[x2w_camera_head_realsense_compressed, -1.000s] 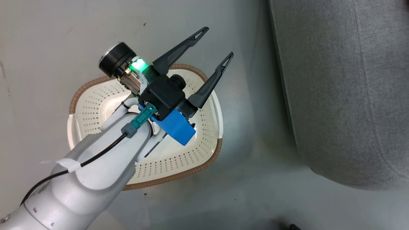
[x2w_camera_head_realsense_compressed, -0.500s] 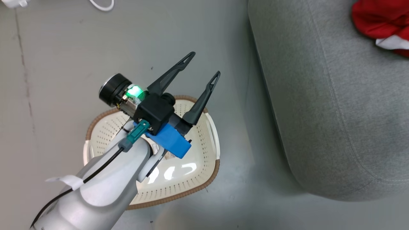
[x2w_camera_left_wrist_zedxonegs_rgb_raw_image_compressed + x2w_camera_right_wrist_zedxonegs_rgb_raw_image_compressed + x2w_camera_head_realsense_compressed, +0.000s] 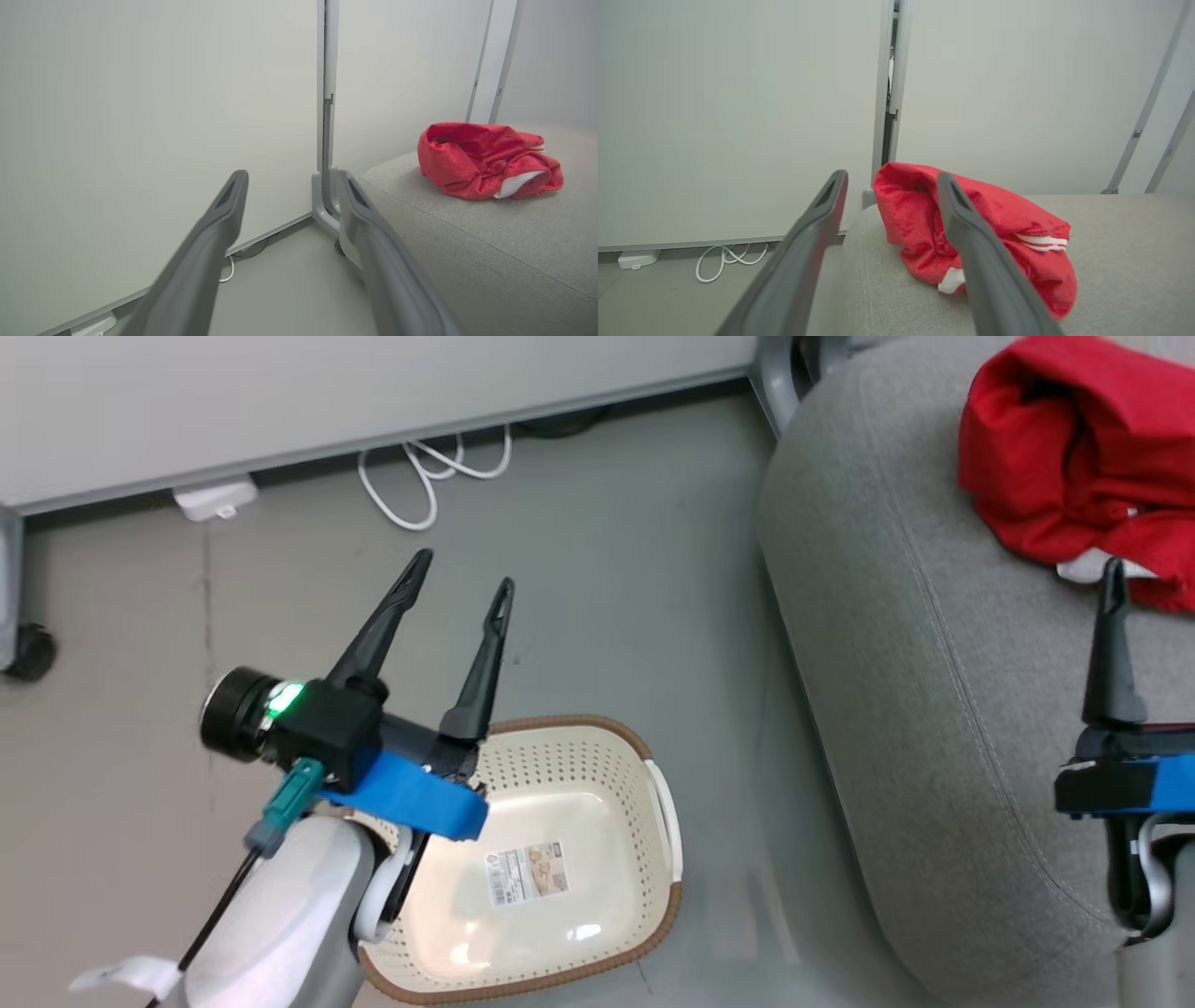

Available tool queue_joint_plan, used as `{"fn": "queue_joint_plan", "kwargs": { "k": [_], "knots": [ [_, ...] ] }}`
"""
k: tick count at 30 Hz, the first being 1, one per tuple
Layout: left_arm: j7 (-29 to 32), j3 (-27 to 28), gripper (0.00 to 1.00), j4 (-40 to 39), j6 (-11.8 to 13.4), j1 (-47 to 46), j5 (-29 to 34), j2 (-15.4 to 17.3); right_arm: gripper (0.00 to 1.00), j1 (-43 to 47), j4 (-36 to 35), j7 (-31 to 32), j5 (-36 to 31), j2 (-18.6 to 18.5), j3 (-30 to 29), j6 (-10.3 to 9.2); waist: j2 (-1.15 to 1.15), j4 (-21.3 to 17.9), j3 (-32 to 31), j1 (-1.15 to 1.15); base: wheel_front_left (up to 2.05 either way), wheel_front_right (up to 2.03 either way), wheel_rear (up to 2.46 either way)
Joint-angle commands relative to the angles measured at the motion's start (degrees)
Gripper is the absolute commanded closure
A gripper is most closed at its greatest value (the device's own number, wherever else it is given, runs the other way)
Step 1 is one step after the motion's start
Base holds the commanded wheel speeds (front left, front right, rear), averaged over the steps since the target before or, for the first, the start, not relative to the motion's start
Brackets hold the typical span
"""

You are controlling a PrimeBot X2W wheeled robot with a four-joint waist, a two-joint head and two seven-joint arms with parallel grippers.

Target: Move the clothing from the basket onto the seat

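Observation:
The clothing [image 3: 1055, 457] lies as a crumpled red heap with white trim on the grey seat [image 3: 934, 663]; it shows too in the left wrist view [image 3: 481, 158] and the right wrist view [image 3: 994, 224]. The cream basket [image 3: 579, 721] stands on the floor left of the seat, holding nothing but a barcode sticker [image 3: 527, 873]. My left gripper [image 3: 462, 574] hangs open over the floor at the basket's far left corner, nothing between its fingers [image 3: 290, 173]. My right gripper [image 3: 891, 176] is open above the seat, just short of the clothing; one finger [image 3: 1111, 644] shows in the head view.
A white cable [image 3: 420, 476] and a white adapter [image 3: 215, 497] lie on the floor by the pale wall panel. A metal post [image 3: 775, 364] stands at the seat's far corner. A dark caster [image 3: 28, 653] sits at the far left.
The head camera has swung up, so the wall, the cable and the clothing on the seat have come into view. My right gripper now shows at the right edge. The left gripper stays open.

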Motion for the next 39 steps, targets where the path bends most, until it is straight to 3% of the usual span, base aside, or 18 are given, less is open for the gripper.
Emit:
{"fn": "queue_joint_plan", "kwargs": {
  "k": [1,5,20,39],
  "knots": [
    [-0.25,1.62,0.00,-0.50,0.27,1.50,0.51,-0.28,0.00,1.31,-0.68,-0.02,0.13,0.33,0.69,0.02,0.00,2.47,-2.59,0.02,0.00,0.00,0.00],
    [-0.24,8.34,0.00,-1.42,0.21,6.45,1.99,-1.66,0.00,2.96,-1.49,-0.02,0.48,1.03,3.90,0.03,0.00,5.23,-5.41,0.02,0.00,0.00,0.00],
    [-0.21,24.27,0.00,-1.85,-3.09,19.75,7.11,-6.51,0.00,10.84,-2.41,-0.02,0.44,3.99,7.42,0.02,0.00,10.21,-12.42,0.02,0.00,0.00,0.00],
    [-0.21,30.38,0.00,-0.62,-7.37,24.99,10.84,-11.68,0.00,14.09,0.03,-0.02,3.21,4.34,8.49,0.03,0.00,10.64,-13.91,0.02,0.00,0.00,0.00]
  ]
}}
